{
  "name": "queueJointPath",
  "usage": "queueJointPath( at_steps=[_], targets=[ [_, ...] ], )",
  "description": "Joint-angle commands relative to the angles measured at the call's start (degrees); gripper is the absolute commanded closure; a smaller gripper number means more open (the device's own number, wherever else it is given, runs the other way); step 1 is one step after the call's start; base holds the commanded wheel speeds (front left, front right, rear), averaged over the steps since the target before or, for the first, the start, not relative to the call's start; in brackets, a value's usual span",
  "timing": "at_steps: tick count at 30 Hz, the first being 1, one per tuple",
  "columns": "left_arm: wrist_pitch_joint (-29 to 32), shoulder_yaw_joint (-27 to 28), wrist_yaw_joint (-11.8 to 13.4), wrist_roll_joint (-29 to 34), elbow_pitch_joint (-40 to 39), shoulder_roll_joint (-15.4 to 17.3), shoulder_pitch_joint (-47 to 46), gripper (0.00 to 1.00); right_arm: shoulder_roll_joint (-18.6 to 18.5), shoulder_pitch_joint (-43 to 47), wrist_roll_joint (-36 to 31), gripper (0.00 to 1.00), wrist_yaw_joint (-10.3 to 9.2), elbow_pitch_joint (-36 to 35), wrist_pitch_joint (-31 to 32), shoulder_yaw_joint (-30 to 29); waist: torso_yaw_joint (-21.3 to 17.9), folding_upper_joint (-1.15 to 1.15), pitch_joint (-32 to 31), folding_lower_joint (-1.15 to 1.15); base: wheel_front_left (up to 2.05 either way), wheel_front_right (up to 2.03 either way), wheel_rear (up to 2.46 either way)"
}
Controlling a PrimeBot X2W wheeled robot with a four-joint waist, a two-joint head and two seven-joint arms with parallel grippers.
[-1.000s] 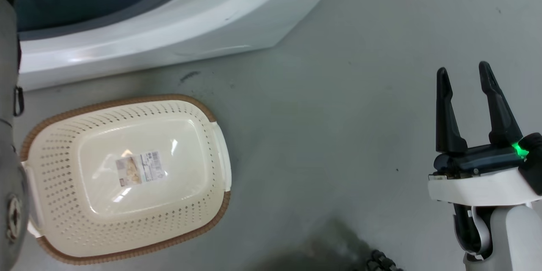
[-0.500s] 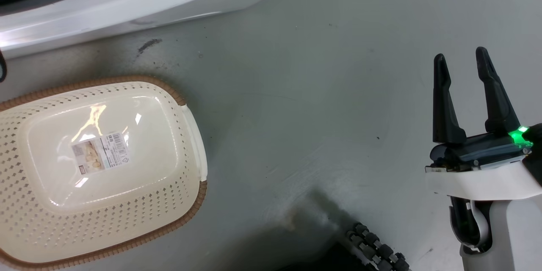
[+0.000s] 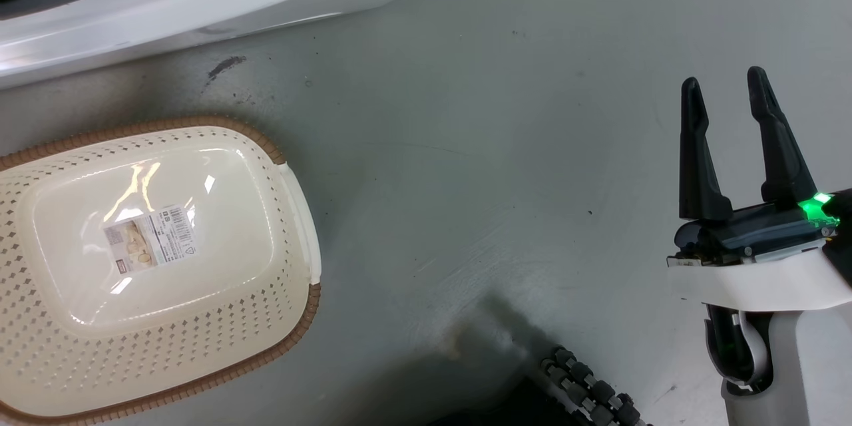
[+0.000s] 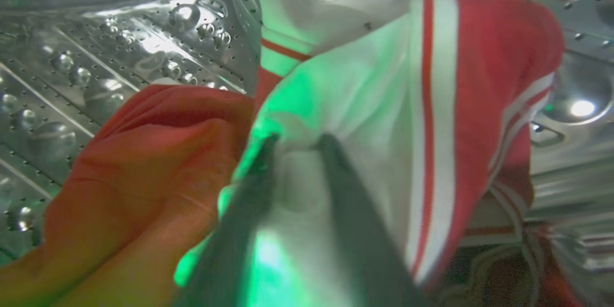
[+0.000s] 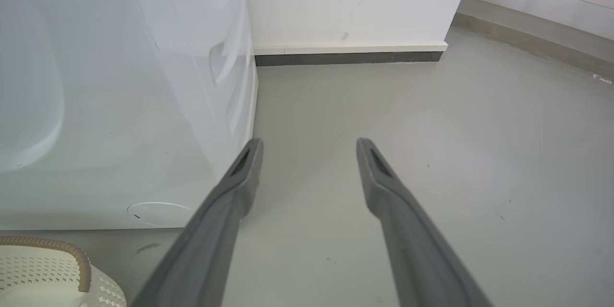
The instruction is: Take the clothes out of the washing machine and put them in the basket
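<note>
Clothes (image 4: pixel 383 81) pinched by left gripper (image 4: pixel 300 138) inside washing machine (image 4: pixel 96 33); right gripper (image 3: pixel 724 80) hovers spread

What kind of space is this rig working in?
Likely a laundry corner, home or test lab: a large white front-loading washing machine, red-and-white fabric clothes in its perforated steel drum, and a cream perforated plastic basket on bare grey floor.

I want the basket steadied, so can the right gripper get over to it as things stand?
Probably yes. The right gripper is open and empty, and only floor lies between it and the basket; whether the arm stretches that far is unclear.
</note>
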Motion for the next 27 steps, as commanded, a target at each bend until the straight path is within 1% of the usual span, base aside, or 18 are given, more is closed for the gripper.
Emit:
queueJointPath(
  at_steps=[1, 5, 12, 20, 24, 25, 26, 27],
  targets=[
    [-1.02, -0.65, -0.05, -0.47, -0.03, 0.14, 1.66, 1.00, 0.12, -0.77, 0.00, 0.00, -0.04, -0.20, -0.14, 0.07, 0.01, 0.00, -0.17, 0.00, 0.00, 0.00, 0.00],
    [-3.80, -1.28, -0.04, -1.82, -0.85, 0.65, 1.79, 1.00, 0.12, -0.74, -0.36, 0.00, -0.04, 0.11, -0.13, -0.13, 0.18, 0.00, -1.01, 0.00, 0.00, 0.00, 0.00],
    [-10.22, -1.64, -0.03, -4.89, -1.15, -0.03, 4.97, 1.00, 0.12, 0.01, -1.75, 0.00, -0.04, 0.44, -0.14, -0.59, 1.74, 0.00, -5.21, 0.00, 0.00, 0.00, 0.00],
    [-20.70, -3.56, -0.03, -10.43, -2.66, -2.71, 14.09, 1.00, 0.11, 2.05, -4.84, 0.00, -0.04, 1.21, -0.13, -1.41, 6.05, 0.00, -12.24, 0.00, 0.00, 0.00, 0.00],
    [-24.36, -5.70, -0.03, -13.08, -3.91, -3.35, 19.17, 1.00, 0.10, 3.18, -6.25, 0.00, -0.04, 1.95, -0.14, -1.83, 7.97, 0.00, -15.55, 0.00, 0.00, 0.00, 0.00],
    [-24.36, -5.70, -0.03, -13.08, -3.91, -3.35, 19.17, 1.00, 0.10, 3.18, -6.25, 0.00, -0.04, 1.95, -0.14, -1.83, 7.97, 0.00, -15.55, 0.00, 0.00, 0.00, 0.00],
    [-26.19, -6.59, -0.03, -14.44, -4.64, -3.32, 21.50, 1.00, 0.10, 3.91, -6.70, 0.00, -0.04, 2.33, -0.14, -1.92, 8.84, 0.00, -17.23, 0.00, 0.00, 0.00, 0.00],
    [-26.19, -6.59, -0.03, -14.44, -4.64, -3.32, 21.50, 1.00, 0.10, 3.91, -6.70, 0.00, -0.04, 2.33, -0.14, -1.92, 8.84, 0.00, -17.23, 0.00, 0.00, 0.00, 0.00]
  ],
)
